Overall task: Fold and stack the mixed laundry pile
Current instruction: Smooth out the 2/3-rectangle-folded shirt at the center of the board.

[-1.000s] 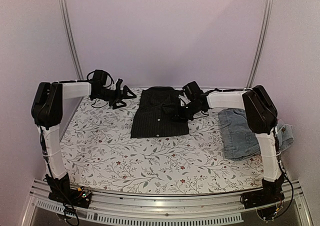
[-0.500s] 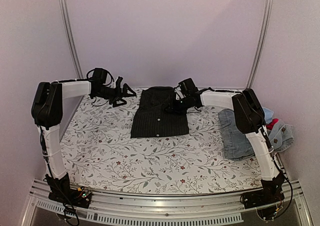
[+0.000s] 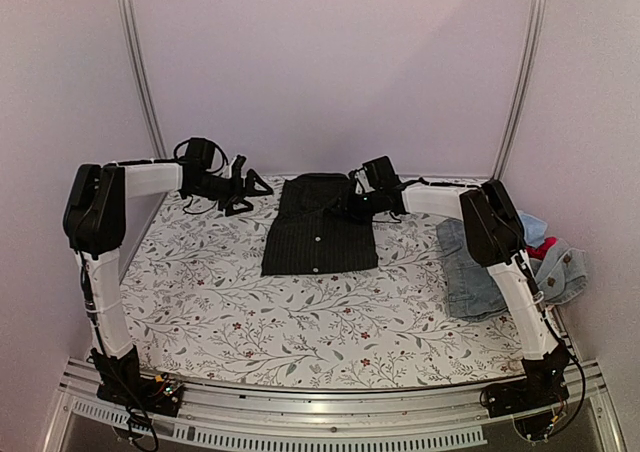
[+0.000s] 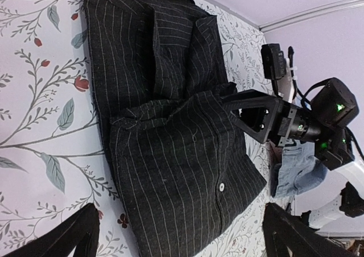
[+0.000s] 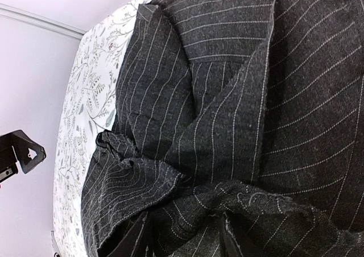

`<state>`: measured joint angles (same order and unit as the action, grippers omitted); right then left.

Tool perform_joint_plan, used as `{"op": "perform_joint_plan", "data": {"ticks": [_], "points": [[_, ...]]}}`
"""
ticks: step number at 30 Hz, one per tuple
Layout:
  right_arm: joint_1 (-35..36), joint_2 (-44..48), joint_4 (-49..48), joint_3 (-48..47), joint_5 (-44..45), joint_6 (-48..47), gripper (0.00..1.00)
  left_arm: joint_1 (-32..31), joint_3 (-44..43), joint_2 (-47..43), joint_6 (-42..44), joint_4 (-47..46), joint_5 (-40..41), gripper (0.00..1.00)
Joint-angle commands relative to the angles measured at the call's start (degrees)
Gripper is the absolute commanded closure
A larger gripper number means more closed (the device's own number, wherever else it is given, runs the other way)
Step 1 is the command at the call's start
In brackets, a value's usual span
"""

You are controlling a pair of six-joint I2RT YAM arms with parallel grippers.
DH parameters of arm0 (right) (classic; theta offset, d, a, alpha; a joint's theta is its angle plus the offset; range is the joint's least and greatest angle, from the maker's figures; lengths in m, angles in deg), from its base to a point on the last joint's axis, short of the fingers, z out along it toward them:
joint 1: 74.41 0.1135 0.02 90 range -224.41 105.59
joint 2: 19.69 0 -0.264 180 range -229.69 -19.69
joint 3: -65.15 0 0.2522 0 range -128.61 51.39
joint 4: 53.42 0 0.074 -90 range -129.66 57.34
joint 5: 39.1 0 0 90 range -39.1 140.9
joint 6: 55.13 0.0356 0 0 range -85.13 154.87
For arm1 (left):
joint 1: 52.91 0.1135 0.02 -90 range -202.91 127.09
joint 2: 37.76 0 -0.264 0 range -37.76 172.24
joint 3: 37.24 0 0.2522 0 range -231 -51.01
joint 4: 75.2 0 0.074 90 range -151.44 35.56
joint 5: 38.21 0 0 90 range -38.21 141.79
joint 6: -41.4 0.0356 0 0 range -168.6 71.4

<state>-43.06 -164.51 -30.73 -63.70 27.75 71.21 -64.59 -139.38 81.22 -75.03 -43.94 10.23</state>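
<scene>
A black pinstriped shirt (image 3: 320,227) lies folded at the back middle of the table, and it fills the right wrist view (image 5: 239,98). My right gripper (image 3: 360,204) rests on the shirt's upper right edge. Its fingers stand apart with a bunched fold of the shirt lying between them (image 5: 182,234). My left gripper (image 3: 240,194) hovers left of the shirt, wide open and empty (image 4: 182,243). Light-blue denim (image 3: 475,272) sits at the right edge, with a red garment (image 3: 545,244) and a pale blue one (image 3: 530,224) behind it.
The floral table cover (image 3: 300,322) spreads in front of the shirt. Walls close in at the back and both sides, with metal poles (image 3: 140,72) in the corners. A metal rail (image 3: 320,397) runs along the near edge between the arm bases.
My right gripper has slid left and back along the shirt's right edge and its jaws have widened. The arm's shift uncovers the red and pale blue garments. The left arm stays put.
</scene>
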Motion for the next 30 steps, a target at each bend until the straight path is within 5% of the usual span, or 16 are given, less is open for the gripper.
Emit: {"op": "perform_joint_plan", "data": {"ticks": [1, 8, 16, 24, 30], "points": [[-0.51, -2.79, -2.0, -1.72, 1.05, 2.33, 0.6, -0.65, 1.05, 0.59, 2.04, 0.03, -0.36, 0.0], [-1.98, -3.0, -0.99, 0.84, 0.85, 2.49, 0.48, -2.74, 3.48, -1.2, 4.64, 0.08, -0.14, 0.0], [-2.0, 13.71, -2.8, 6.81, -8.26, -2.93, 0.24, -4.61, 14.54, -8.67, 4.31, -7.86, -5.07, 0.0], [1.54, 24.38, -3.19, 22.49, -14.72, -1.68, 0.26, -9.57, 16.7, -9.52, 0.3, -12.23, -8.16, 0.0], [3.62, 20.27, -6.51, 25.53, -17.69, 3.31, 0.34, -12.17, 12.68, -4.39, -4.22, -14.78, -7.52, 0.0]]}}
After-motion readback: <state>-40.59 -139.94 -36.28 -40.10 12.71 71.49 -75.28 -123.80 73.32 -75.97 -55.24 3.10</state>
